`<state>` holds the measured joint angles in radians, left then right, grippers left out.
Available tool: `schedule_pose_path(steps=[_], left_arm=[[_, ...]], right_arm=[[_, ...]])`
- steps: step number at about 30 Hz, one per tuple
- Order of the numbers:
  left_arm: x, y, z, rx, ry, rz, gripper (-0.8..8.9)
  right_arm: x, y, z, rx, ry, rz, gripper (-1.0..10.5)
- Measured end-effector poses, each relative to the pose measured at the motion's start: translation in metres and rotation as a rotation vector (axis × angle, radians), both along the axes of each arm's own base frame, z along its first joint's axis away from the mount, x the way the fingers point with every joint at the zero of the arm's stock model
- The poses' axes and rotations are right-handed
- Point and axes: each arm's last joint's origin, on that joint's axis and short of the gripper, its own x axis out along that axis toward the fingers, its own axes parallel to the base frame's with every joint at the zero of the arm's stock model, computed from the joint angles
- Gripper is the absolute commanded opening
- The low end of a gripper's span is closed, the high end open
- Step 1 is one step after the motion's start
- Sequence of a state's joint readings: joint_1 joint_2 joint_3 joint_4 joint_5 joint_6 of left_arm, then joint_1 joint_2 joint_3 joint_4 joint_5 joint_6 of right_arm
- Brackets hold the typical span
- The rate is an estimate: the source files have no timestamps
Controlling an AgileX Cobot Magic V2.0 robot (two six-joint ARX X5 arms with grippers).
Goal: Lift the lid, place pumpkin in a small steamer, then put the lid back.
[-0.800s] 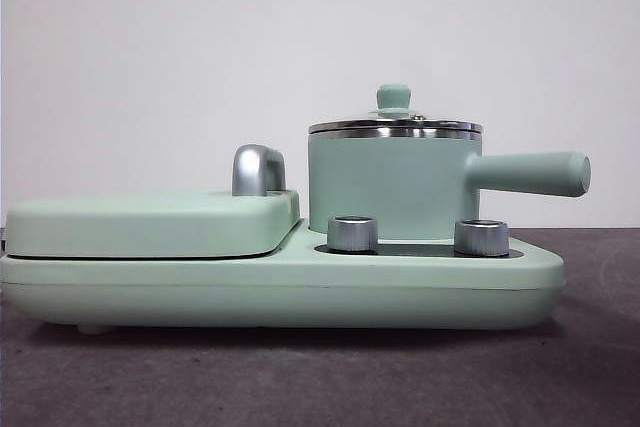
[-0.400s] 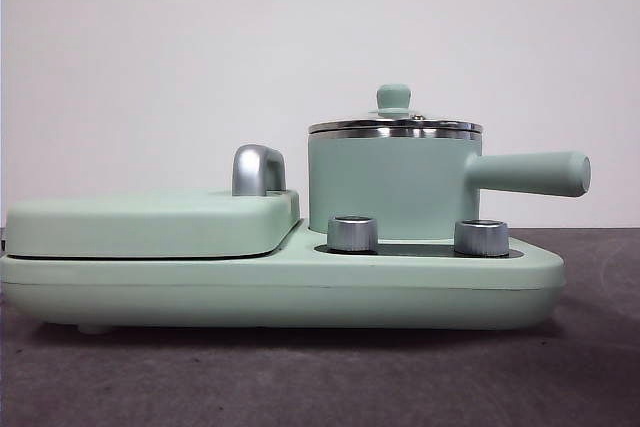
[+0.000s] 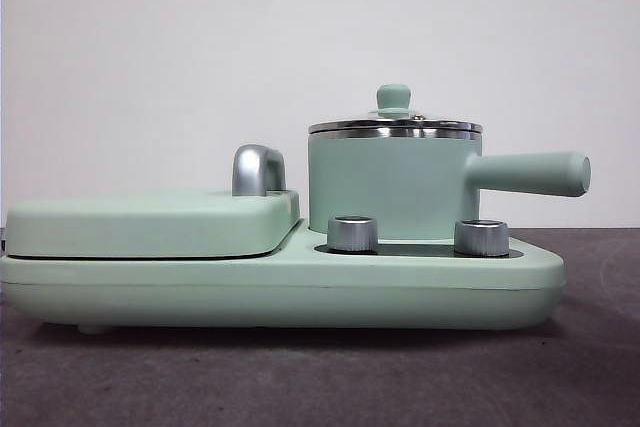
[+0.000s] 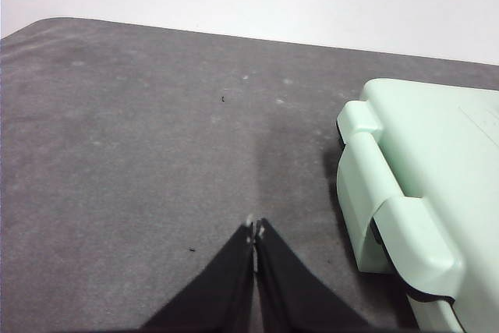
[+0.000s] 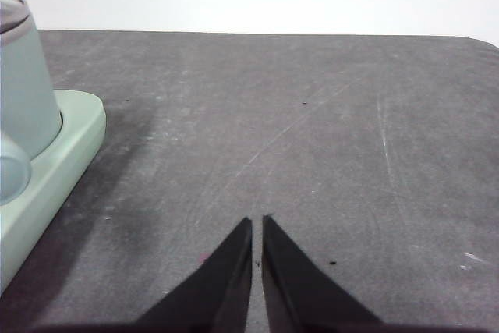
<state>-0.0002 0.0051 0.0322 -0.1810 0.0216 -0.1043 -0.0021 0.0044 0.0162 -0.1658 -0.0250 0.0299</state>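
**Inspector:** White wall (image 3: pixel 400 17) behind, grey felt-like table (image 3: pixel 320 377) below. The small steamer (image 3: pixel 385 182) sat on the wide mint-green base (image 3: pixel 280 292), behind two steel knobs (image 3: pixel 352 233), with the lid (image 3: pixel 394 125) seated squarely on its rim. No pumpkin appeared in any view.

**Assistant:** And the arms?

**Inspector:** Both waited over bare table. The left gripper (image 4: pixel 255 228) had its jaws pressed together, holding nothing, near the base's corner. The right gripper (image 5: pixel 257 222) showed only a hairline gap, likewise empty, with the steamer off to one side.

**Assistant:** How would the lid handle?

**Inspector:** Judged rigid, fairly light, and breakable, being glass with a slick steel rim. The small mint-green knob (image 3: pixel 393 97) looked the only sound hold: pinch it squarely and lift straight, since a tilt could let it slip.
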Motion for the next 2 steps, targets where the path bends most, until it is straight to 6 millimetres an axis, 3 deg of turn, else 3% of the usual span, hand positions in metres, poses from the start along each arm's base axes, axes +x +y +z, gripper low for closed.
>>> schedule_pose_path(steps=[2], left_arm=[[0.0,0.0,0.0,0.0,0.0,0.0,0.06]], right_arm=[[0.0,0.0,0.0,0.0,0.0,0.0,0.2]])
